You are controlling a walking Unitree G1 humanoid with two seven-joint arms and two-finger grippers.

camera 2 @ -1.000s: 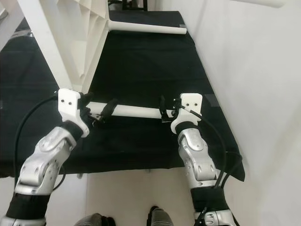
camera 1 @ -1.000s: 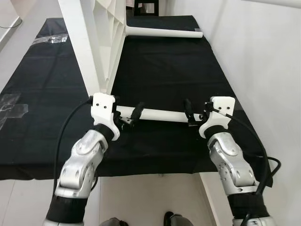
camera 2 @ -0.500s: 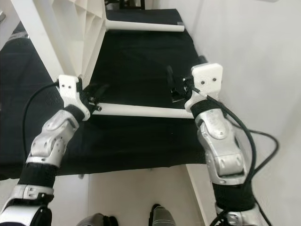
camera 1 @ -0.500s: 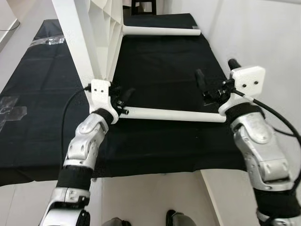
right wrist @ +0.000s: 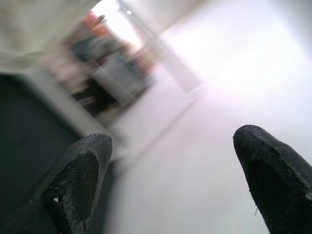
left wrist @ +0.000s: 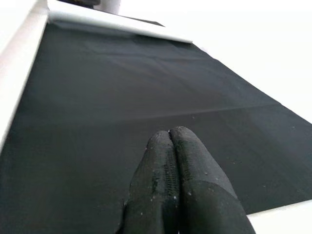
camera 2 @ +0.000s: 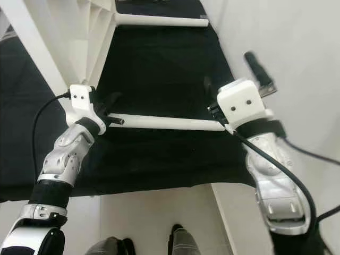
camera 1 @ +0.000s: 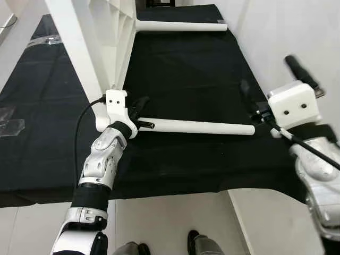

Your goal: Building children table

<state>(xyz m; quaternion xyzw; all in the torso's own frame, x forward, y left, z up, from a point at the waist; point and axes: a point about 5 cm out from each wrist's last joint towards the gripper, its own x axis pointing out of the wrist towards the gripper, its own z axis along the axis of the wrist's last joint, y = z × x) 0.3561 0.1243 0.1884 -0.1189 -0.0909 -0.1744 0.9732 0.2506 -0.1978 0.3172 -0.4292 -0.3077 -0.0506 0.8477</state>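
Observation:
A white table leg lies crosswise on the black cloth, its left end joined to the table frame's corner. My left gripper hovers just above that joined end; in the left wrist view its fingers are pressed together, shut on nothing. My right gripper is raised above and to the right of the leg's other end, open wide, with fingers far apart and nothing between them. A second white leg lies at the far edge. The white table frame stands tilted at the upper left.
A white wall runs close along the right side of the cloth. The cloth's front edge drops to white floor, where my feet stand. Clear tape lies on the cloth at far left.
Both grippers were on the near leg a second ago. The right one has let go, risen to the right and opened wide; the left has moved to the end at the frame and shut.

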